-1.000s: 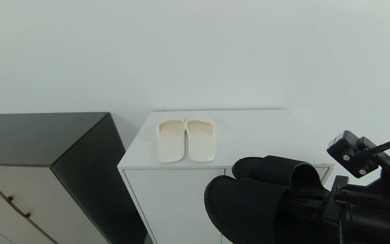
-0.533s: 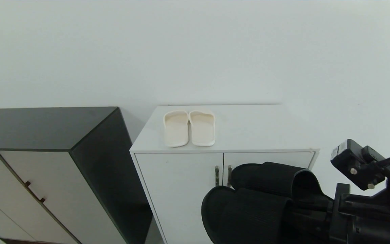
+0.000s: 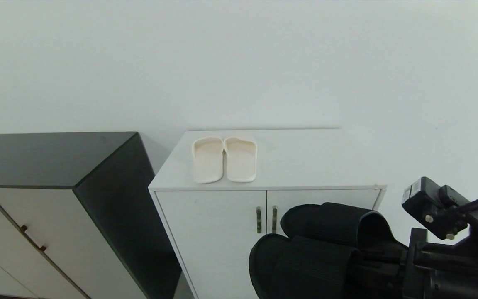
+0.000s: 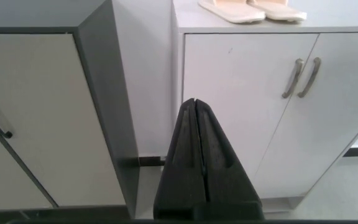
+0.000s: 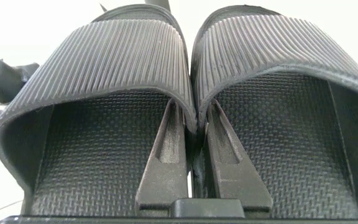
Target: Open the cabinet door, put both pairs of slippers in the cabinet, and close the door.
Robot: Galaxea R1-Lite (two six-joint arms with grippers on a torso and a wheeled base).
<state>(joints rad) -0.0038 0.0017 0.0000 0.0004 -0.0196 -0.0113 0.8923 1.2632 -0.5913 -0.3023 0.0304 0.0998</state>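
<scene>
Noted a camera shift over the last second: cabinet (image 3: pixel 210 232) front and both handles (image 3: pixel 266 219) now in frame, doors shut. Kept pinched throughout between the closed right jaws: black slippers (image 3: pixel 326 245), gripped by their adjoining inner walls. Left jaws shut and empty, handles ahead of them. Cream slippers (image 3: pixel 224 160) on the cabinet top, beyond and left of the right jaws. Door-opening likely next, probably for the left jaws.

Left end effector (image 4: pixel 194 104) closed; right (image 5: pixel 193 107) clamping.
</scene>
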